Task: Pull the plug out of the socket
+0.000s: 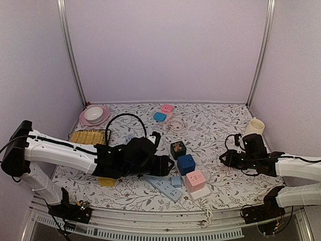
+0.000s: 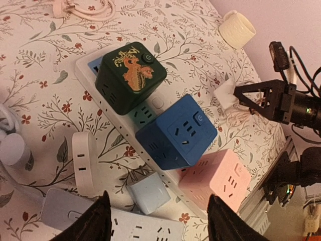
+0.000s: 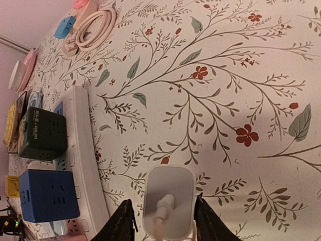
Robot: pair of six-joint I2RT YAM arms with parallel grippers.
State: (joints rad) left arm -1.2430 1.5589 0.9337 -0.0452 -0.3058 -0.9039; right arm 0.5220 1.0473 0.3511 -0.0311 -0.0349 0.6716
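Plug (image 3: 168, 188) flanked by spread right gripper (image 3: 163, 202), left gripper (image 2: 159, 198) spread above light-blue adapter (image 2: 148, 193)

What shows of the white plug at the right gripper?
The white plug is a smooth plastic block with rounded corners and a stub on its near face. It is out of any socket, on or above the floral cloth, apart from the power strip, between the right gripper's fingers; whether they grip it is unclear.

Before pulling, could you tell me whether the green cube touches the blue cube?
Apart: left wrist view shows power strip between green cube and blue cube.
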